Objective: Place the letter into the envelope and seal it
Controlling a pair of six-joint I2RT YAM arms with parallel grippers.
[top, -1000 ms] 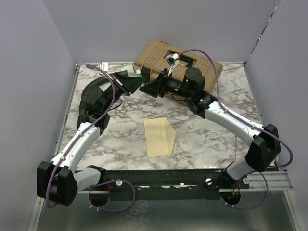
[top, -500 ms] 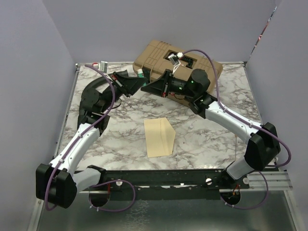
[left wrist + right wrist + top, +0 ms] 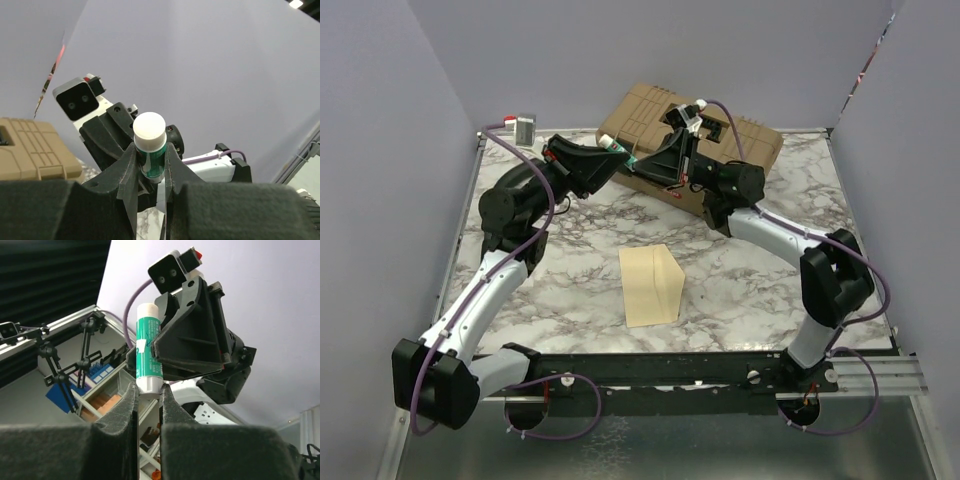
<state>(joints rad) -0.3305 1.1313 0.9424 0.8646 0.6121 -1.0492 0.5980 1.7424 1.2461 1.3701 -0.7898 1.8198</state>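
Top view: envelope (image 3: 649,285) lies flat on the surface (image 3: 760,290), well to the near side of the toolbox (image 3: 642,108). Letter not seen. Left fingers (image 3: 600,158) and right fingers (image 3: 645,165) meet just before the toolbox.

Left wrist: left fingers (image 3: 127,167) clamp the glue stick (image 3: 149,137).

Right wrist: right fingers (image 3: 129,402) pinch the glue stick's (image 3: 148,347) other end. Its long axis runs from one pair to the other.

envelope (image 3: 648,287) on table (image 3: 760,290) | toolbox (image 3: 645,115) behind it | glue stick (image 3: 149,132) in front of toolbox

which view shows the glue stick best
Right wrist: the whole glue stick shows side-on, with white ends and a green body. Left wrist shows only its white end and some green; top external shows it small but clear.
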